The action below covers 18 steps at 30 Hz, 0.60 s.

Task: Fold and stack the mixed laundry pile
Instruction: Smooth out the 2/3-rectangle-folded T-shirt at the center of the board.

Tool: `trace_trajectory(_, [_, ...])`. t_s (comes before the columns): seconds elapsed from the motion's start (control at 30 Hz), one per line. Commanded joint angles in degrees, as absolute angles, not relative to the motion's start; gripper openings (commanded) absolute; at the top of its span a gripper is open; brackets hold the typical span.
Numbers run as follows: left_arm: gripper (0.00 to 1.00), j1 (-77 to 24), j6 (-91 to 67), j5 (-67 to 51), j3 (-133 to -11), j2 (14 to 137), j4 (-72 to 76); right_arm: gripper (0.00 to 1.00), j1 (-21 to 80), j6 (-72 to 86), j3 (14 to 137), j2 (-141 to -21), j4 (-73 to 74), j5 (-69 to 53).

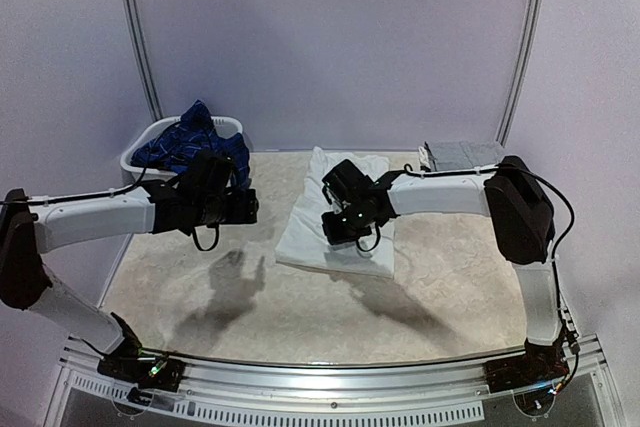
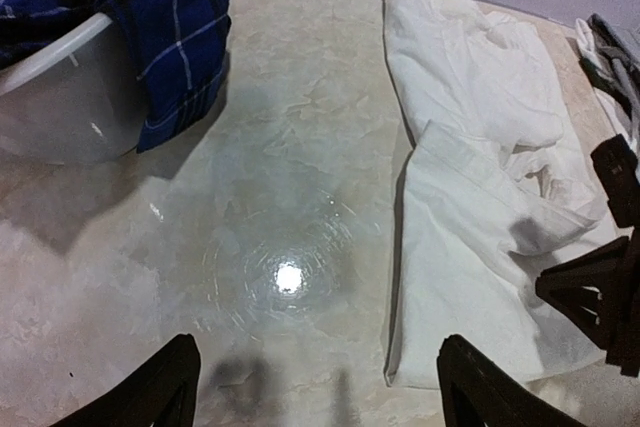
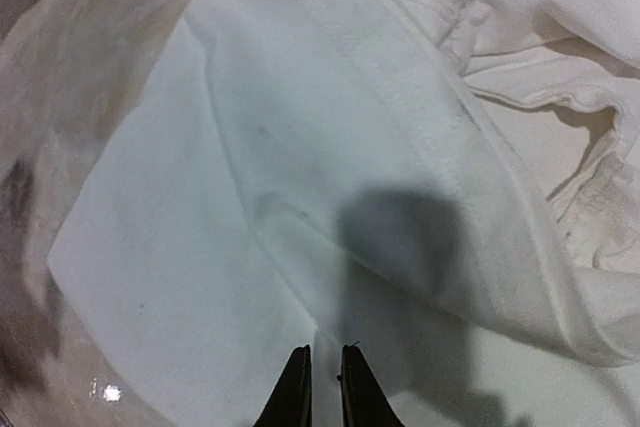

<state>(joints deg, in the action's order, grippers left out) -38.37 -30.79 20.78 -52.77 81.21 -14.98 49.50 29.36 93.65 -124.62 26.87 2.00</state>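
Pale curtain walls close off a marbled beige table [image 1: 450, 267], glossy enough to throw back the lamp in the left wrist view. Largest on it is the white shirt [image 1: 305, 232], spread in a rough oblong at the table's middle, its left edge straight and flat, its right side rumpled into folds. At the far left stands a white basket [image 1: 150, 142] heaped with the navy plaid shirt [image 1: 190, 137], one flap hanging over the rim. At the far right lies a small grey folded piece [image 1: 460, 154].

All of this is limp, light cloth, I judge: it will sag, drag along the table and shed any crease not pressed flat. The best hold looks to be a corner or hem where a single layer lies free, such as the white shirt's near-left corner.

From the left, one arm stretches its forearm rightward beside the basket; the left end effector [image 2: 320, 387] hangs over bare table with fingers wide apart, holding nothing. The other arm bends at a high elbow on the right and reaches left, and the right end effector [image 3: 325, 392] points down over the white shirt, fingers almost together; whether they nip a fold of cloth is unclear.
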Motion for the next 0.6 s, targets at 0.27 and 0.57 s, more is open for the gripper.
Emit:
trace_trajectory(0.27, [0.81, -40.96, -29.99, 20.31, -50.03, 80.1, -13.16, 0.11, 44.98, 28.77, 96.12, -128.33, 30.61, 5.28])
trace_trajectory(0.57, [0.8, -42.57, -30.35, 20.73, -48.84, 79.28, -13.39, 0.11, 42.02, 27.31, 99.32, -130.72, 29.34, 4.75])
